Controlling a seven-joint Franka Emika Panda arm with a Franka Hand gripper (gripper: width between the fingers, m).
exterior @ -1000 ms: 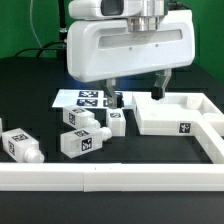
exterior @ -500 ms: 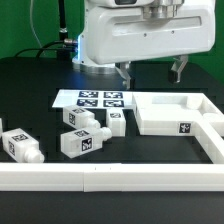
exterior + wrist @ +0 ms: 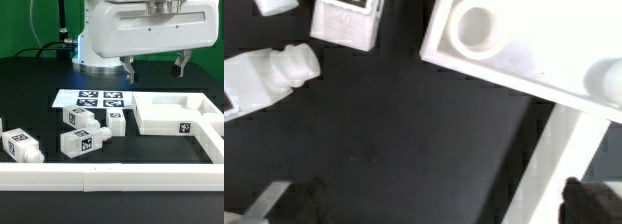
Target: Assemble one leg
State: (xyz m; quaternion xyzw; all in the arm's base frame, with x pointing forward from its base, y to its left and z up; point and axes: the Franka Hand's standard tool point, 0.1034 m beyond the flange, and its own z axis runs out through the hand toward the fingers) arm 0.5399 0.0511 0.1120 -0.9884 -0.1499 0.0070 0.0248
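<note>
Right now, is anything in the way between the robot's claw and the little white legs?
No, nothing visible. The open gripper hangs high, and the nearest leg lies uncovered beside the tray, only air between.

On my black table point(image 3: 40, 80) I see the marker board point(image 3: 98, 98) lying flat, tags face up. Just to the exterior view's right of it sits the white tray point(image 3: 160, 124) (a round socket point(image 3: 478, 25) shows at one corner in the wrist view). A white rail point(image 3: 100, 178) borders the table's near edge.
</note>
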